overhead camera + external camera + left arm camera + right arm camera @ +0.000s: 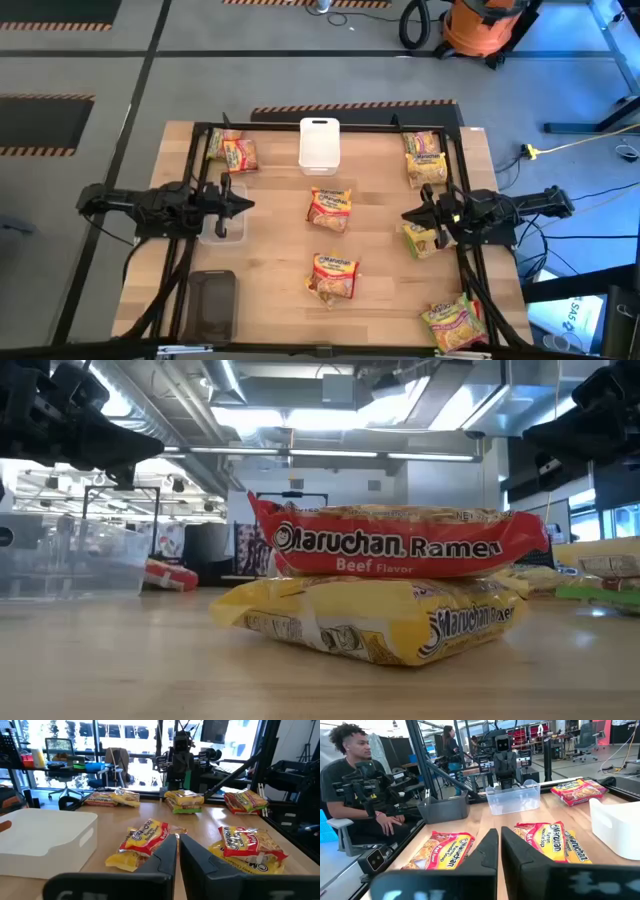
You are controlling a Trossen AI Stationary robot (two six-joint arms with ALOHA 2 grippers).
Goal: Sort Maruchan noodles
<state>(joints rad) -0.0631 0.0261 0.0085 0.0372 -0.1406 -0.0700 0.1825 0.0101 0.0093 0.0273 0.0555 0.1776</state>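
Note:
Maruchan noodle packets lie in small heaps on the wooden table: one at the centre (330,208), one nearer the front (333,275), one at the far left (233,150), one at the far right (425,158), one under my right arm (425,238) and one at the near right (455,322). In the low view the front heap is a red beef packet (400,540) resting on a yellow packet (380,620). My left gripper (245,205) hovers shut at the left, over a clear bin (222,225). My right gripper (408,213) hovers shut at the right. Both point at the centre heap.
A white bin (319,143) stands at the far middle and a dark tray (210,300) at the near left. A black frame (330,127) borders the table. A person (350,785) sits beyond the table's near side.

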